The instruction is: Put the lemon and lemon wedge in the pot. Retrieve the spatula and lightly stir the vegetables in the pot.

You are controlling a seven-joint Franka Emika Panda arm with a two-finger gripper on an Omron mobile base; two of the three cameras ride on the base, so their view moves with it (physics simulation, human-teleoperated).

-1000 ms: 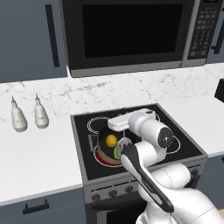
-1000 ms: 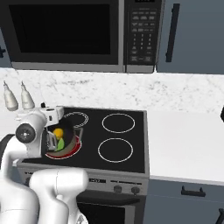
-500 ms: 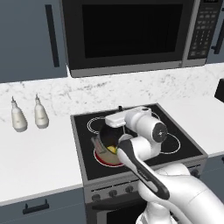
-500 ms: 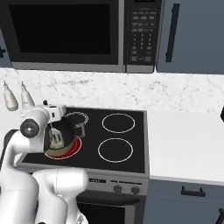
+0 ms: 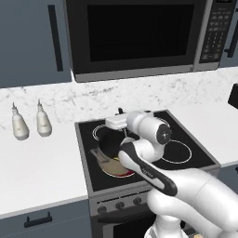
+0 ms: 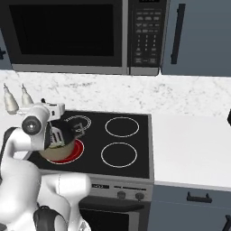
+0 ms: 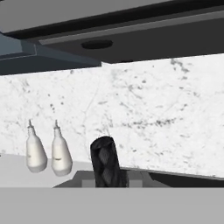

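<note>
The tan pot (image 6: 56, 152) sits beneath the jaws; the spatula's (image 6: 55, 136) slotted grey head stands over its mouth.

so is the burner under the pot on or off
On: the ring under the pot glows red, while the other rings are plain white outlines.

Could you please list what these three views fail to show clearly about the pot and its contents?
- Pot inside: left base view, the arm covers it.
- Lemon and vegetables: right base view, the spatula and arm block the pot's mouth.
- Spatula handle: hand view, one dark blurred shape, finger or handle, unclear.
</note>
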